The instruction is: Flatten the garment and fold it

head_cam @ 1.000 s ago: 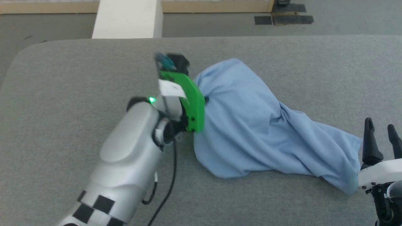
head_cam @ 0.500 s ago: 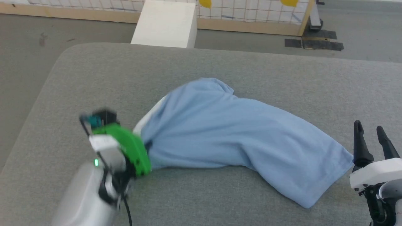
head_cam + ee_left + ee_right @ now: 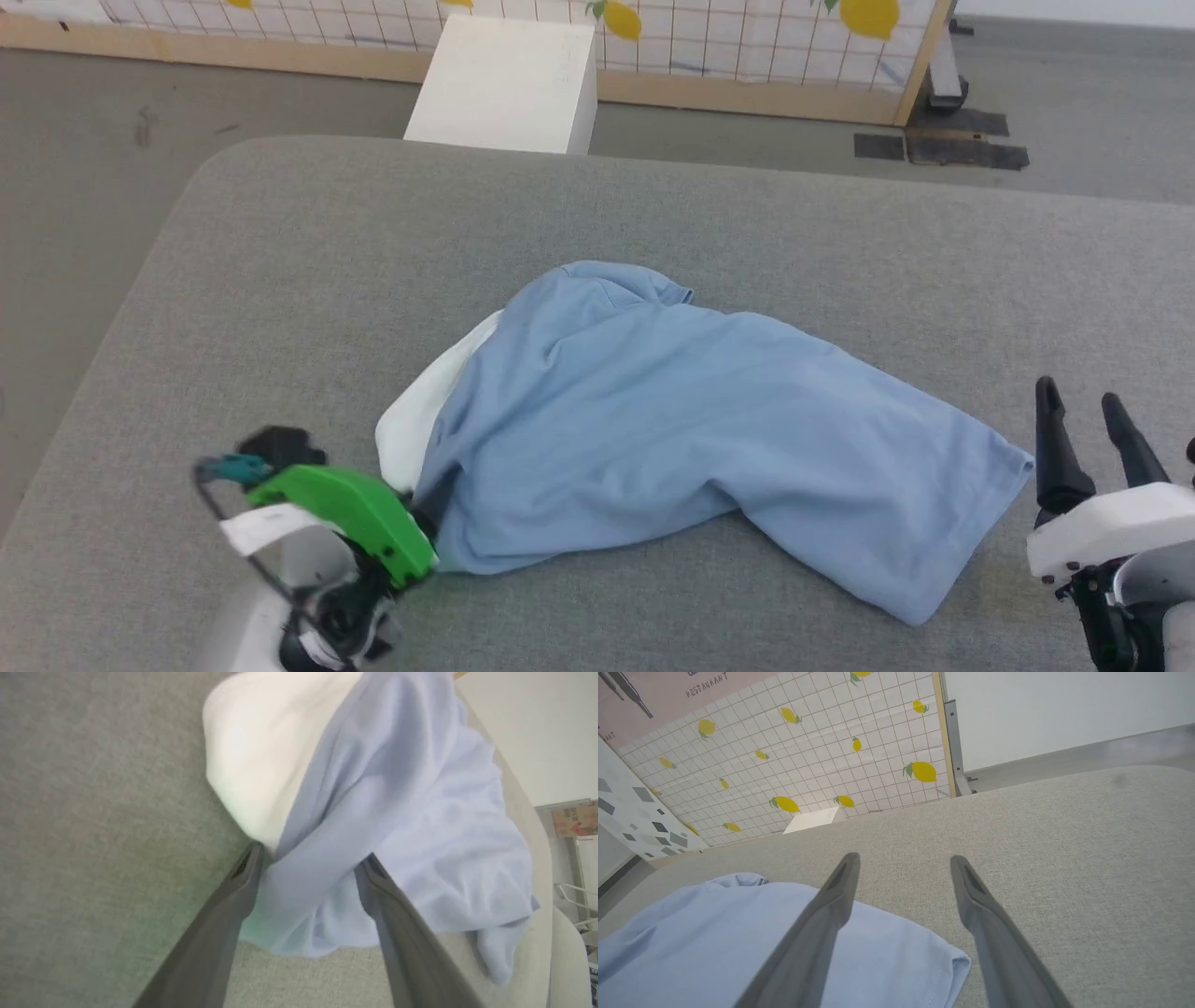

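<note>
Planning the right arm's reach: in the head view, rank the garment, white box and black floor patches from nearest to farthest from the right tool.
1. The garment: its hem corner lies just left of the right tool.
2. The black floor patches: ahead, beyond the table.
3. The white box: beyond the table too, far left.

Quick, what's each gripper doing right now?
Left gripper: open, a fold of the garment between its fingers, not clamped.
Right gripper: open, holding nothing.
</note>
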